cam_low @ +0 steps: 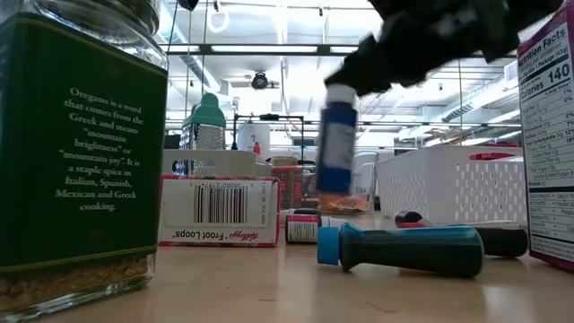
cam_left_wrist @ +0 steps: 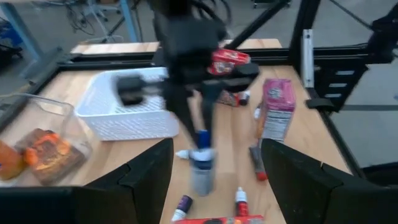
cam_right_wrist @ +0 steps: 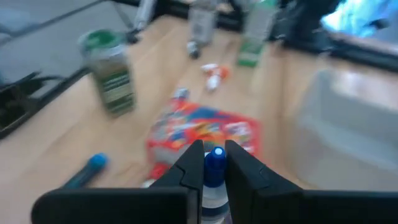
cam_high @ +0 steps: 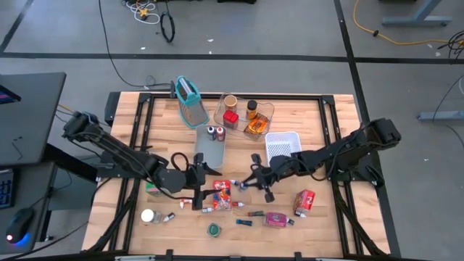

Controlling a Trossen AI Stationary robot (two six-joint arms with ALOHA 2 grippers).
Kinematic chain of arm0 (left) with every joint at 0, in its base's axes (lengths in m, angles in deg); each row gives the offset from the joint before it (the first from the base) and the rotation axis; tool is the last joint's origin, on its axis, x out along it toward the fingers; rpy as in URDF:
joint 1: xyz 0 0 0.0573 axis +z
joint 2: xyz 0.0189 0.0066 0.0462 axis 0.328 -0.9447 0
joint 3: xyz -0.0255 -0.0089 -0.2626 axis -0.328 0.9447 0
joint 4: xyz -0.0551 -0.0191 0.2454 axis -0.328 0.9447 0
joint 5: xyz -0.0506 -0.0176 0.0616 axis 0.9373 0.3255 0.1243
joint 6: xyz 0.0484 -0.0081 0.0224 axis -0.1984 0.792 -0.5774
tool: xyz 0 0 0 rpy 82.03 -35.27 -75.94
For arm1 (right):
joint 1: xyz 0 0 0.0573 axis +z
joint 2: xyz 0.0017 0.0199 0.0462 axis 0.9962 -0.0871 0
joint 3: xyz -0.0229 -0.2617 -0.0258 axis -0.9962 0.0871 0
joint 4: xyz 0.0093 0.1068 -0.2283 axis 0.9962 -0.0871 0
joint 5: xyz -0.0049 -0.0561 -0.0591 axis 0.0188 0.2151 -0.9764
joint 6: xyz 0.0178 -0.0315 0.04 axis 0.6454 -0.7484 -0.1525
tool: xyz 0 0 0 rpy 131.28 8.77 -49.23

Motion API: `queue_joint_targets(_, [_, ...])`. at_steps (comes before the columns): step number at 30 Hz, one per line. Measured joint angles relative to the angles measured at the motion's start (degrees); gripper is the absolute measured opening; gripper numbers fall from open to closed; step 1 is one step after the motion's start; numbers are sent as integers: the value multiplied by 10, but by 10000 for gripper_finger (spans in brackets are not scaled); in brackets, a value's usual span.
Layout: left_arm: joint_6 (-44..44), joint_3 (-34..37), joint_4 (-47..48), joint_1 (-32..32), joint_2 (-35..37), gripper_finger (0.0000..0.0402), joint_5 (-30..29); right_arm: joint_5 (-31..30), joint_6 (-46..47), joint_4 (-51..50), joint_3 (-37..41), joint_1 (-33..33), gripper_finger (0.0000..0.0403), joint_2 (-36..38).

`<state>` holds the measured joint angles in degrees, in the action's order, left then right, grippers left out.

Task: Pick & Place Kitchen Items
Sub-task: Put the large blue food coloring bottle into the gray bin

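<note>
Nearest the low camera, a green-labelled oregano jar [cam_low: 76, 152] is standing on the wooden worktop [cam_high: 326, 225], with a teal-capped marker-like tube [cam_low: 404, 248] lying on its side toward 3 o'clock of it and a Froot Loops box [cam_low: 218, 211] sitting farther back. In the overhead view, small vials [cam_high: 250, 214], a pink packet [cam_high: 275, 219] and a red packet [cam_high: 304, 202] are lying scattered along the 6 o'clock edge of the worktop, and the oregano jar's round green lid [cam_high: 214, 230] is showing close to that edge. The right pincer [cam_right_wrist: 214, 167] is hovering near the worktop's centre, clamped on a small blue-capped vial [cam_right_wrist: 215, 163], which is hanging upright in the air to the right of the cereal box. The left pincer [cam_high: 197, 180] is waiting at about 9 o'clock of the right one, its fingers [cam_left_wrist: 146, 180] spread apart and gripping nothing. Farther back, a white basket [cam_high: 283, 145] is sitting at 12 o'clock of the right pincer, a grey tray [cam_high: 212, 148] is holding two small cans [cam_high: 215, 132], and a clear tray [cam_high: 267, 110] of jars is sitting beyond, beside the upright teal-rimmed holder [cam_high: 190, 100].
</note>
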<state>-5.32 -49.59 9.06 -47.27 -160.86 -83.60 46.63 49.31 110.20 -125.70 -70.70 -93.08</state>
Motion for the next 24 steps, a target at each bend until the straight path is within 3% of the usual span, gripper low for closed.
queue_joint_targets(5, [1, 0, -16, 7, -41, 254, -17, -41, -24, -19, -45, -20, 40, 5])
queue_joint_targets(11, [41, 0, -35, 30, -108, 254, -109, -43, -30, -31, -65, -33, 41, 6])
queue_joint_targets(16, [91, 0, -65, 58, -148, 254, -101, -41, -47, -26, -65, -38, 43, 6])
queue_joint_targets(24, [69, 0, -147, 82, -171, 254, -89, -35, -90, -2, -67, -41, 45, 6])
